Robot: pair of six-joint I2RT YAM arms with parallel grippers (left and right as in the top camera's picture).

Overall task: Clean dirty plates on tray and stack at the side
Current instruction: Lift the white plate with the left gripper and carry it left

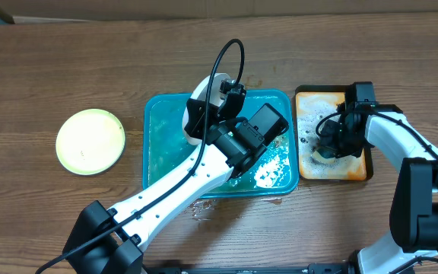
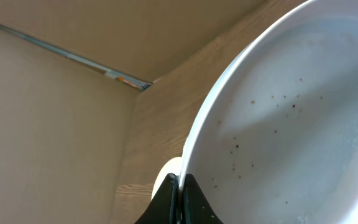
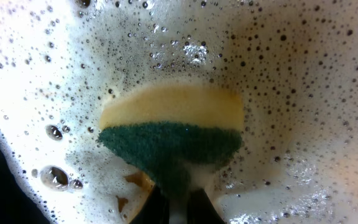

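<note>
My left gripper (image 1: 198, 116) is shut on the rim of a white plate (image 1: 202, 91) and holds it tilted on edge over the back of the teal tray (image 1: 162, 152). In the left wrist view the jaws (image 2: 180, 193) pinch the rim, and the plate's wet face (image 2: 291, 124) shows small brown specks. A pale yellow-green plate (image 1: 90, 141) lies on the table to the left of the tray. My right gripper (image 1: 331, 144) is down in the foam, shut on a yellow and green sponge (image 3: 173, 124), its jaws (image 3: 179, 208) at the sponge's lower edge. The other white plate is hidden.
The narrow orange tray (image 1: 367, 169), full of white foam, stands right of the teal tray. Water and suds lie in the teal tray's front right corner (image 1: 268, 173). My left arm crosses the tray's front edge. Bare wooden table (image 1: 67, 61) lies behind and to the left.
</note>
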